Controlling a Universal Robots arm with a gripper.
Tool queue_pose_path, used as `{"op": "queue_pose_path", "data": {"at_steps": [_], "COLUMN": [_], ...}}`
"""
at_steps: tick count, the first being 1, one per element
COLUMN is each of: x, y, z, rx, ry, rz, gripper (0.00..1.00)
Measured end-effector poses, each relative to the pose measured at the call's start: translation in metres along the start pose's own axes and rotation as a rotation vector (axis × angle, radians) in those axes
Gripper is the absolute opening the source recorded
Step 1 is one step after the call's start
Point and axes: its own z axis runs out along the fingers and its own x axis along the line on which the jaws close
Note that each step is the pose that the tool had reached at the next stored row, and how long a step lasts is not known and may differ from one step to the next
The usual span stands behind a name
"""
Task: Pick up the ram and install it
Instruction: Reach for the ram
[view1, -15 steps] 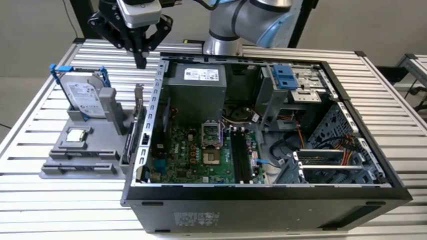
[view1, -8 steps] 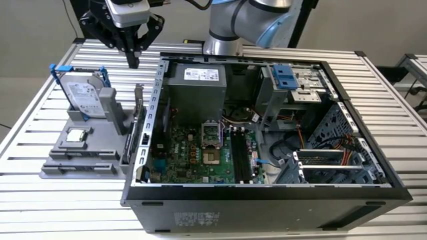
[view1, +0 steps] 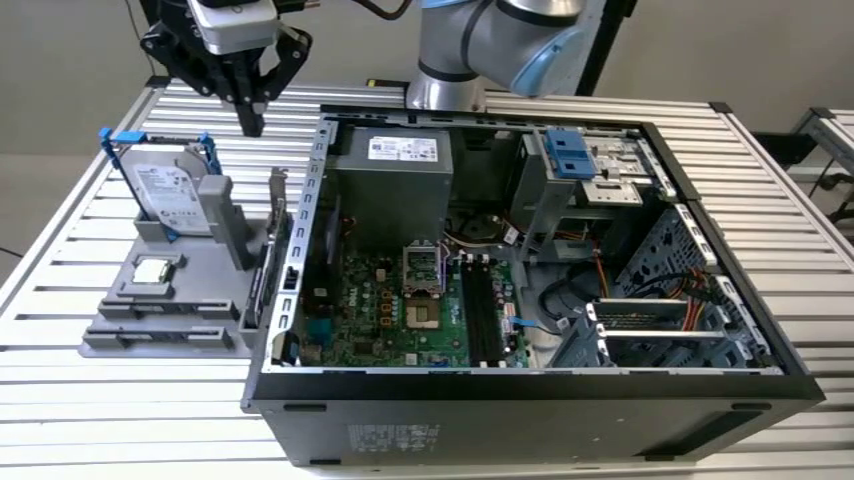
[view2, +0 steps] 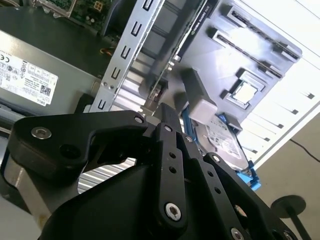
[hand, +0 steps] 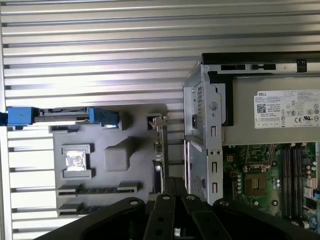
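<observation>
— Though the table (view1: 54, 300) takes up most of your exterior view, what stands on it?
— You have the open case (view1: 534, 420) resting on the slats, its green board (view1: 387, 290) showing inside, and the arm (view1: 494, 40) rises behind it. Just beside the case, on the exterior view's left, lies the grey holder (view1: 174, 350).
— What does the holder carry?
— At its far end your drive (view1: 171, 195) stands upright in a blue frame. Along the side next to the case a card (view1: 276, 200) stands on edge.
— And the gripper?
— You'll see the gripper (view1: 251, 122) hanging above the holder's far end, pointing straight down; in the exterior view it shows above and between the drive and the card, touching neither. Its fingers are pressed together.
— Where does the ram lie from there?
— The ram (hand: 97, 189) sits at the holder's opposite, near end. As far as you can make out in the first wrist view, it is a thin dark strip on edge in a long slot. It is lower than the gripper and well apart from it, so you have no contact yet. Most of the holder's length lies between them.
— Anything in between?
— The chip (view1: 156, 268), small and square, lies flat on the holder between the drive and the ram's slot.
</observation>
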Motion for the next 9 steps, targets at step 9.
{"op": "queue_pose_path", "data": {"at_steps": [9], "x": [0.0143], "y": [-0.0009], "z": [-0.0003], "rx": [0.0000], "ry": [0.0006], "rz": [-0.002], "gripper": [0.00]}}
